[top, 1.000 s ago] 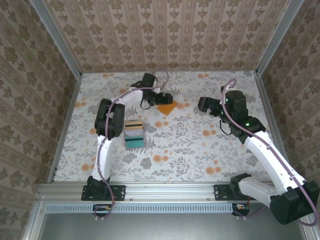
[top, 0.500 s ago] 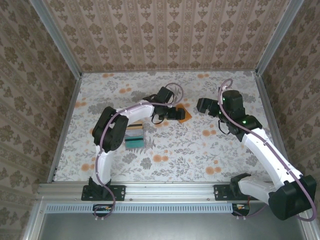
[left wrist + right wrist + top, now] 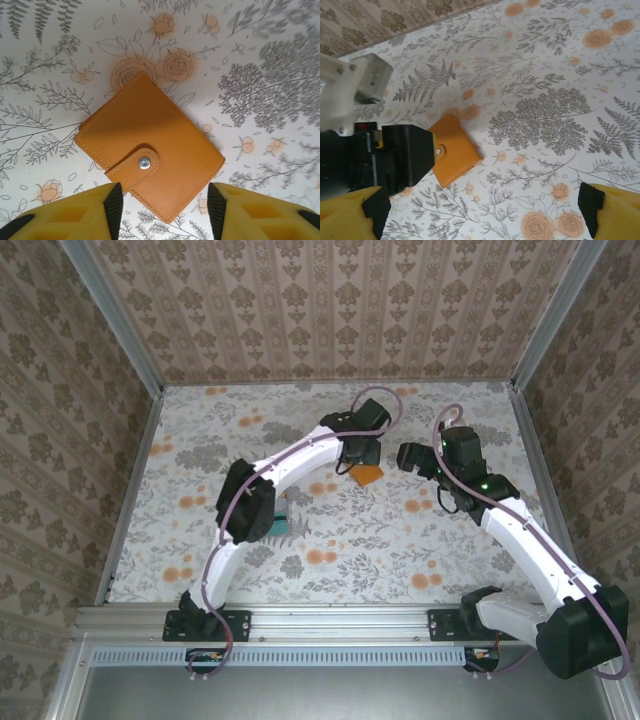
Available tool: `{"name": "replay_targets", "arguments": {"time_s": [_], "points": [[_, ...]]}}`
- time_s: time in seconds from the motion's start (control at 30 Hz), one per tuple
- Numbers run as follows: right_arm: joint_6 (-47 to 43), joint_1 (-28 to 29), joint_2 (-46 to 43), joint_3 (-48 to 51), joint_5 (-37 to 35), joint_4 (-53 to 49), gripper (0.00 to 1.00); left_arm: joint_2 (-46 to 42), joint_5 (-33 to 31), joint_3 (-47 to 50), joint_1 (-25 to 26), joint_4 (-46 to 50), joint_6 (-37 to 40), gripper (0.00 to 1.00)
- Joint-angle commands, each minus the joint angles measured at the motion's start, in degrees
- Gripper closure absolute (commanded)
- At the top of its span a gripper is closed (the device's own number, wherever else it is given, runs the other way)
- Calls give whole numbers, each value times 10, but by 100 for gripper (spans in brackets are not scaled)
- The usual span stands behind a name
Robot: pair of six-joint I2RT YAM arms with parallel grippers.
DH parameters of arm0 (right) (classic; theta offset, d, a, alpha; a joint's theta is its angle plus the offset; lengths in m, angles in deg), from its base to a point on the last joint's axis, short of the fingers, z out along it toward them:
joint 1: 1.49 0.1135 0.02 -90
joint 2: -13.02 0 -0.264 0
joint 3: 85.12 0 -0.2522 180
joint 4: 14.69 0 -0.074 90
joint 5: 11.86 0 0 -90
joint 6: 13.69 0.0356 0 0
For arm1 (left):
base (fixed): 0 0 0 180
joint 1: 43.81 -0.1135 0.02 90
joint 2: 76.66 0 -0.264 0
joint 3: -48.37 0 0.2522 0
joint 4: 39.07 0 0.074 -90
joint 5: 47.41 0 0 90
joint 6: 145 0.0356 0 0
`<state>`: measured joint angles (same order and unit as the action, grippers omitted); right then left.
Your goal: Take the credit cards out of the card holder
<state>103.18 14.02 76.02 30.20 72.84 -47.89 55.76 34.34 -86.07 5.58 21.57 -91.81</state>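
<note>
No legible text, label, brand or number anywhere; card holder (image 3: pixel 167 142) face unmarked.

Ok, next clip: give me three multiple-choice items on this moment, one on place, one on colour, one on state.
1. Where is the card holder?
A) flat on the table under the left claw
B) on a shelf
C) inside a box

2. What colour is it?
A) teal
B) orange
C) black

3. What state is it in?
A) spread open
B) cards sticking out
C) folded, snap tab closed

Answers:
1 A: the left wrist view shows it lying on the floral surface, its near corner between the fingers.
2 B: the cover is orange in all three views.
3 C: the tab with its stud lies across the cover.
</note>
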Motion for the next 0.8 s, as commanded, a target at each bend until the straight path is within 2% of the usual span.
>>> {"name": "replay_targets", "arguments": {"time_s": [0.0, 0.37, 0.77], "points": [[5, -6, -23, 15, -30, 7, 0, 51, -37, -65, 1, 113, -38, 54], [5, -12, -65, 47, -30, -5, 0, 137, -66, -180, 5, 162, -76, 56], [0, -14, -77, 54, -26, -10, 0, 173, -66, -191, 6, 164, -82, 54]]}}
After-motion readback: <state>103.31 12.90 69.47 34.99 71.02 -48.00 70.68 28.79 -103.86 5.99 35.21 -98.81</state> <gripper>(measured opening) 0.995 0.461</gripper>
